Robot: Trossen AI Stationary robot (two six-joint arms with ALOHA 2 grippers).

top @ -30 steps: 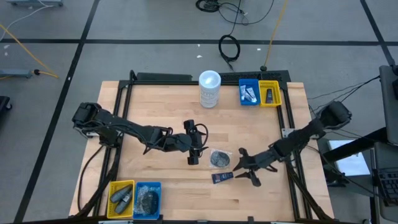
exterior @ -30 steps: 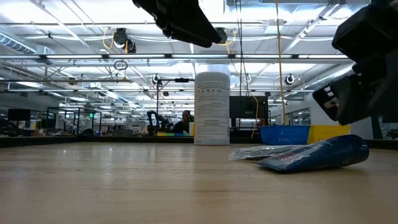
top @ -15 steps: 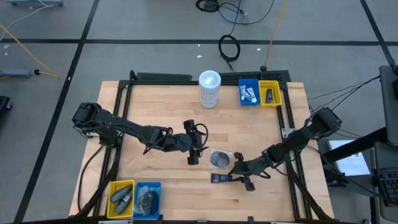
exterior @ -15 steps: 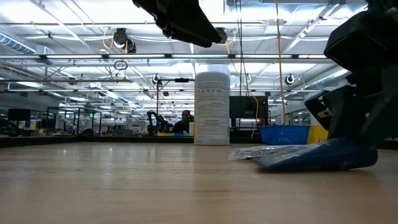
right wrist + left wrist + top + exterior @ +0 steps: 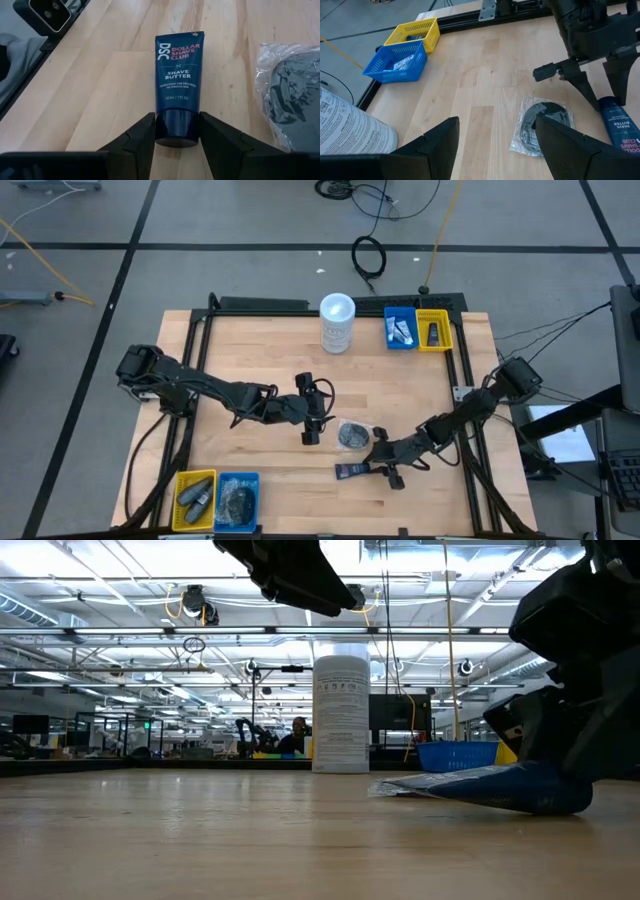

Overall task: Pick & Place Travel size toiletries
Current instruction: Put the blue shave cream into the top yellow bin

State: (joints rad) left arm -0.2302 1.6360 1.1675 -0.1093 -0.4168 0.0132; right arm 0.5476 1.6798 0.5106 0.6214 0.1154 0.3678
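The right gripper point(image 5: 177, 131) is pinching the cap end of the flat navy plastic shave-butter tube point(image 5: 178, 82) lying on the wooden surface point(image 5: 400, 390), its fingers part-open around it, and the smooth cap is risking slipping out toward the clear-wrapped dark bundle point(image 5: 295, 95) at about 2 o'clock, while the left gripper point(image 5: 495, 145) is waiting part-open and empty.

site: industrial lab hall | cues: ceiling trusses point(image 5: 150, 635), strip lights, distant workstations point(image 5: 120, 730)

Navy shave-butter tube point(image 5: 177, 85) flat on wood near table's front edge, cap end between right gripper point(image 5: 176, 131) fingers. Clear-wrapped dark round bundle point(image 5: 352, 434) just beside.
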